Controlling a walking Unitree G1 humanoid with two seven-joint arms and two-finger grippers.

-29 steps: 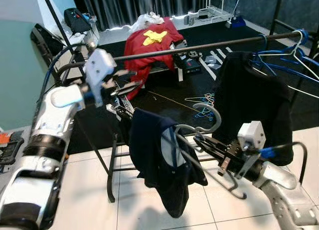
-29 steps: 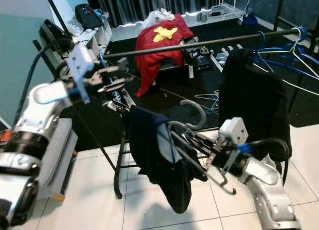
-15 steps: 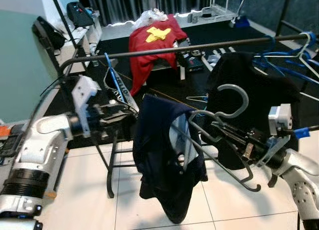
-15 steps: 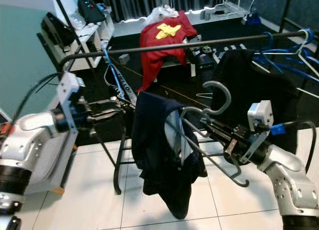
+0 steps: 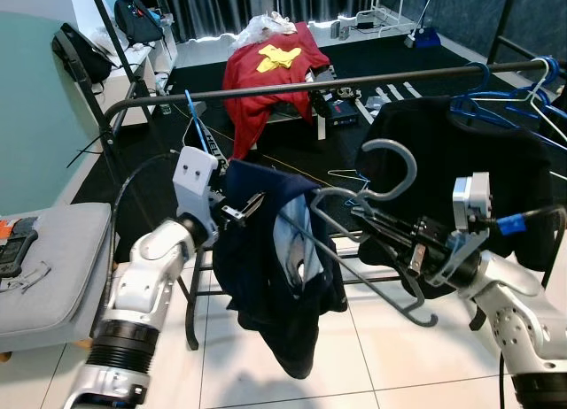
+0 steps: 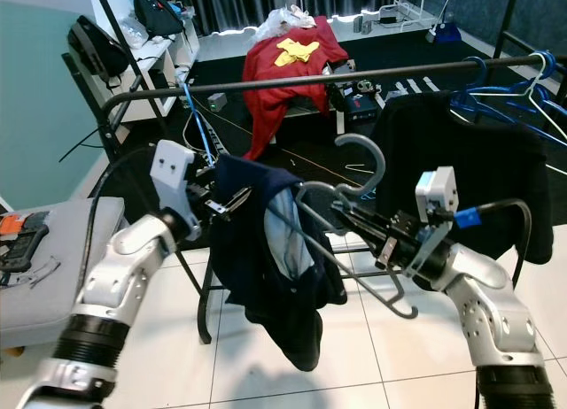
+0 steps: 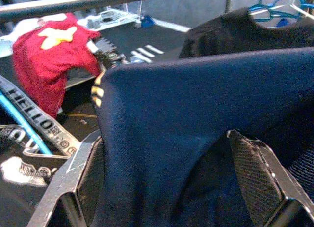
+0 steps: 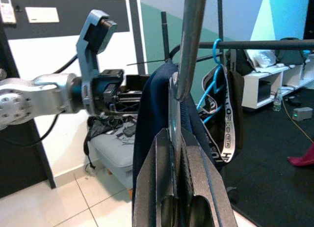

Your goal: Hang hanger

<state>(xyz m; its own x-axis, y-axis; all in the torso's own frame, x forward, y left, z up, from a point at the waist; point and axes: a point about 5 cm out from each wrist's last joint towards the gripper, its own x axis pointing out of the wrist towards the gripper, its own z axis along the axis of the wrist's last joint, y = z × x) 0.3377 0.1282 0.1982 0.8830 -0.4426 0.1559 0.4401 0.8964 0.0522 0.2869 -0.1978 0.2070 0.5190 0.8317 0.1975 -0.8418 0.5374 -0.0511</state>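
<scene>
A grey hanger point(image 5: 387, 165) carries a navy shirt point(image 5: 270, 276) and is held in the air below the black clothes rail point(image 5: 337, 80). My right gripper point(image 5: 363, 218) is shut on the hanger just under its hook; in the right wrist view the fingers point(image 8: 194, 168) clamp the grey stem point(image 8: 189, 45). My left gripper point(image 5: 248, 207) is open at the shirt's left shoulder. In the left wrist view the navy cloth point(image 7: 186, 119) lies between the two spread fingers point(image 7: 73, 183).
A black garment point(image 5: 447, 152) and several blue hangers point(image 5: 514, 99) hang at the rail's right end. A blue hanger with a lanyard point(image 5: 199, 135) hangs near its left end. A red garment point(image 5: 266, 73) lies beyond the rail, and a grey cushion point(image 5: 44, 267) is at the left.
My left arm came down from beside the rail and its gripper reached the shirt's shoulder. My right gripper raised the hanger and shirt toward the rail. The camera also shifted.
</scene>
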